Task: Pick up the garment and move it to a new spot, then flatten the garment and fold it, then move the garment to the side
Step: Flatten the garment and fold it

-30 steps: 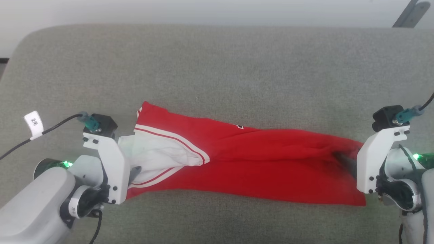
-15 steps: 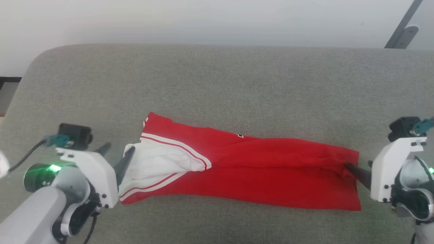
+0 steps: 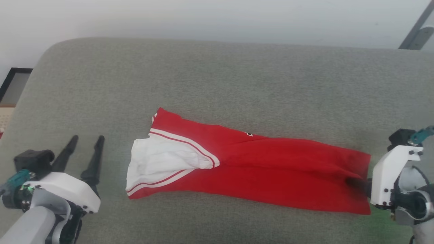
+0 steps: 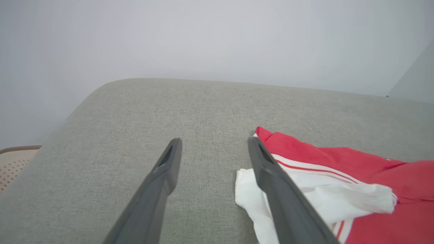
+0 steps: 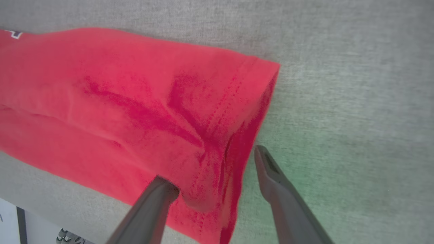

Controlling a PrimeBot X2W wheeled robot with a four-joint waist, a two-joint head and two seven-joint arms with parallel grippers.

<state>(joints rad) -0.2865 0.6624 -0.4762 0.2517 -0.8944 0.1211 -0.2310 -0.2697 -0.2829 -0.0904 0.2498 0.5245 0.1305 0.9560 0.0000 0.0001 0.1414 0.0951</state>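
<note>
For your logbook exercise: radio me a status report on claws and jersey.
Left claw open, clear. Right claw open, astride jersey hem. Folded lengthwise, nothing obstructing.

No word or number can be read. The jersey (image 3: pixel 271 169) bears one small black, white-edged mark (image 3: pixel 249 134) at its upper fold, too little of it showing to name. In the right wrist view its white outline sits at the top left corner.

garment (image 3: pixel 271 169) print (image 3: pixel 249 134) mostly hidden, unreadable
</note>
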